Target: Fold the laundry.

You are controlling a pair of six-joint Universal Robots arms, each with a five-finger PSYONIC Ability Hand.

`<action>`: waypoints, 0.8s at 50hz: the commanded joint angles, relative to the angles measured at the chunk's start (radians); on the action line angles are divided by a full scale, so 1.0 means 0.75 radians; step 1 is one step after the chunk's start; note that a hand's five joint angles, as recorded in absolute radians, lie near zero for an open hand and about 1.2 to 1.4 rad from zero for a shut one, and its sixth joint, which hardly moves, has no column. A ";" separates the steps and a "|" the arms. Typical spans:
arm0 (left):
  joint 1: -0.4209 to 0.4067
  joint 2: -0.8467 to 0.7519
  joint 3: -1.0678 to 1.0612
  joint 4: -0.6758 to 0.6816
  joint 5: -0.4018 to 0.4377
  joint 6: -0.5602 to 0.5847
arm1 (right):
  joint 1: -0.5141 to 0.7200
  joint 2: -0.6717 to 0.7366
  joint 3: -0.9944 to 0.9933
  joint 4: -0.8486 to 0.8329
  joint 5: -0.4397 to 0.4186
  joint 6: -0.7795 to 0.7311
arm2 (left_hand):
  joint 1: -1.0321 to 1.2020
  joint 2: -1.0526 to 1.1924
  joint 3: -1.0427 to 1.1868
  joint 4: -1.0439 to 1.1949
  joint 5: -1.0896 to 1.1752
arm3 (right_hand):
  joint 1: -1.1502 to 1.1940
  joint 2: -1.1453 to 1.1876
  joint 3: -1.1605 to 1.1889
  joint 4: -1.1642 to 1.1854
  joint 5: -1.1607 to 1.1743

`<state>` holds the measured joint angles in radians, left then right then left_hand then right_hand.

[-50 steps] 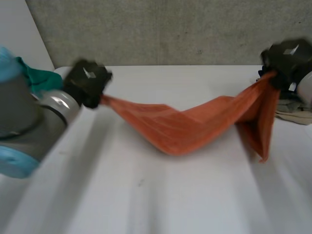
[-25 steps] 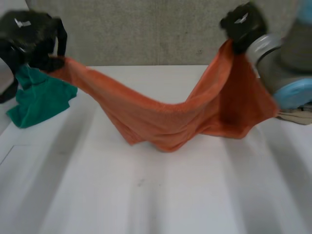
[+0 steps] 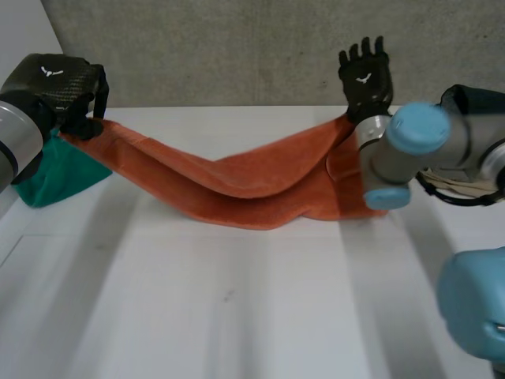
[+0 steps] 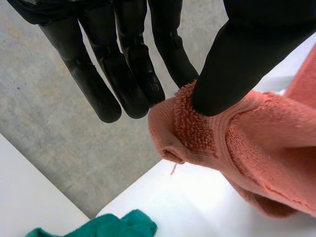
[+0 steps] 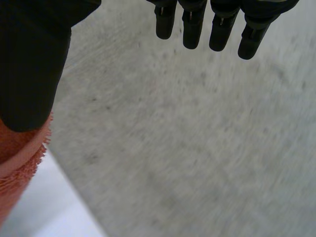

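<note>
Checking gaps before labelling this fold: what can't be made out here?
Orange towel: in the head view the right arm covers its end by the right hand; in the right wrist view the thumb hides their contact.
Green cloth: head view, partly behind the left arm.
Pale cloth: head view, mostly behind the right arm; its shape is unreadable.

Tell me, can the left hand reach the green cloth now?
Probably not freely: the green cloth lies on the table, well below the left hand, but that hand is pinching the end of the orange towel.
</note>
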<state>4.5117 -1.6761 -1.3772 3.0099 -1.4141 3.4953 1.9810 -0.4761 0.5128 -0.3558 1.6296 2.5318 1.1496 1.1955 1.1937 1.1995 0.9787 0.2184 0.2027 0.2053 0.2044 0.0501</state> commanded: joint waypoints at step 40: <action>-0.246 0.030 0.382 -0.127 -0.115 -0.087 | 0.122 -0.672 1.089 0.726 -0.330 0.486 | 0.329 0.268 0.270 0.262 0.324 | 0.745 0.766 0.762 0.763 0.736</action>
<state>4.3473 -1.6519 -1.1014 2.9251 -1.4921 3.4309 2.0238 -0.9915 1.2272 0.3259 1.4196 2.8749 1.1496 1.1955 1.1937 1.1996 0.9787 0.7728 0.7747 0.7739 0.7745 0.5974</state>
